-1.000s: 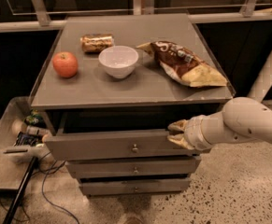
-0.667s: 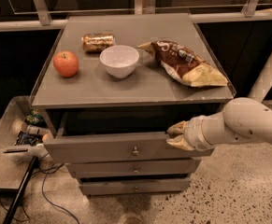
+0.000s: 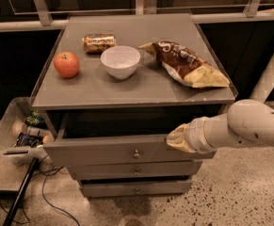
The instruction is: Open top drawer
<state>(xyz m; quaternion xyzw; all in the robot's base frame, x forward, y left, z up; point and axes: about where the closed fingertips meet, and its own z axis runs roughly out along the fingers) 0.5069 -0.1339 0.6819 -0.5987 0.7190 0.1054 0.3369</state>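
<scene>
Grey tabletop above; the top drawer stands partly out. Tool sits at its front rim; whether clamped, I cannot tell.

Soft overhead light is falling evenly on the grey surface, raising a pale sheen around the white bowl (its shadow is pooling faintly beneath). The top drawer is showing an interior sunk in deep shadow under the overhang. The tool, at that drawer's right front edge, is glowing pale and warm.
</scene>
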